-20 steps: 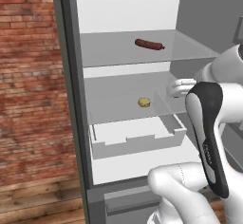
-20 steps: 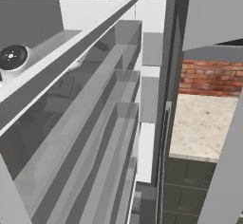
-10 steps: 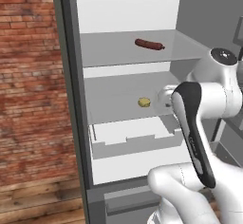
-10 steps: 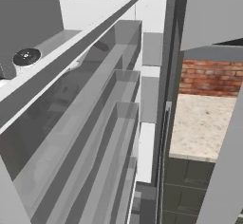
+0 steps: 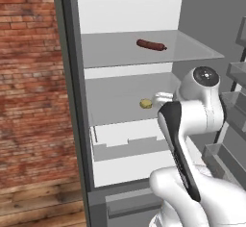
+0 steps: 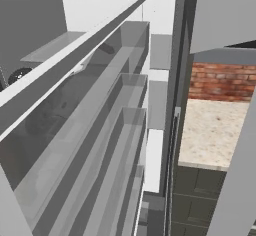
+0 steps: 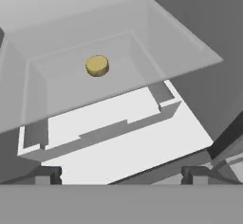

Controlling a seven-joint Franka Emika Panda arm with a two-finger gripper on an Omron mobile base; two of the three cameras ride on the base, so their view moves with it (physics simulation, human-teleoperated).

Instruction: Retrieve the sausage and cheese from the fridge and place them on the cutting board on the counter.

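Note:
The fridge (image 5: 72, 101) stands open in front of me. On its upper shelf lies the sausage (image 5: 151, 44), dark red-brown and slim. One shelf lower sits the cheese (image 5: 146, 104), a small yellowish lump, which the hand view shows as the cheese (image 7: 97, 66) on the clear shelf ahead. My gripper (image 7: 121, 178) is open with nothing between its fingertips (image 7: 47, 174), and it faces the cheese from a short way back. In the left base view my hand (image 5: 163, 97) hovers just right of the cheese. The cutting board is out of view.
A white drawer (image 5: 129, 144) juts out below the cheese shelf. Grey door shelves (image 6: 100, 145) of the open fridge door run along my right side. Past the door lie the beige counter (image 6: 215, 130) and a brick wall (image 6: 222, 82).
The arm has swung left and into the fridge, bringing the hand close beside the cheese on the middle shelf. The jaws have stayed open. Sausage and cheese have not moved.

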